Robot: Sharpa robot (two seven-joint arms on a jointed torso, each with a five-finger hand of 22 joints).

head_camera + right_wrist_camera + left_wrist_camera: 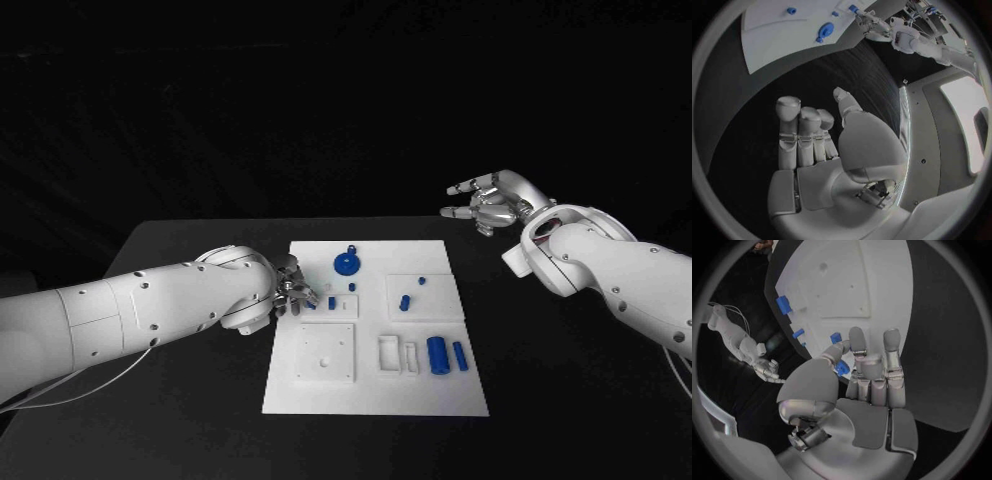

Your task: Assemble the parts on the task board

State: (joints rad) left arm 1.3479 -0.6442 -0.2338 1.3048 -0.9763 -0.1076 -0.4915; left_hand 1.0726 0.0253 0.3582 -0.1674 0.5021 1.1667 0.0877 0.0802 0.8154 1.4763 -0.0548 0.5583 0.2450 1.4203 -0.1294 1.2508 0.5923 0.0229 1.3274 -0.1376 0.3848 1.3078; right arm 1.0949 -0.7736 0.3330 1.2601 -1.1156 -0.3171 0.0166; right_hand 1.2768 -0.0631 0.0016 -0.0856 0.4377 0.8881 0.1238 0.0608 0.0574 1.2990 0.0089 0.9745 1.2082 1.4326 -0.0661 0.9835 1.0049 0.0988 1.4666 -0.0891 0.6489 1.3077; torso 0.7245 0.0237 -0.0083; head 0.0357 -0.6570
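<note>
The white task board (325, 400) lies mid-table. On it are a round blue part (348, 264), small blue pegs (407, 300) and two blue cylinders (436, 356) near the right edge. My left hand (294, 290) hangs over the board's left edge, next to a small blue part (332, 301). In the left wrist view its thumb and a finger (856, 342) pinch a small blue part (842, 369), with the other fingers partly bent. My right hand (490, 205) is raised beyond the board's far right corner, fingers apart and holding nothing.
The black table (188, 260) runs around the board on all sides. The board (786, 35) has square recessed plates (327, 352) and slots (391, 354) in its near half. The right wrist view shows the round blue part (825, 31) and my left hand (870, 22) far off.
</note>
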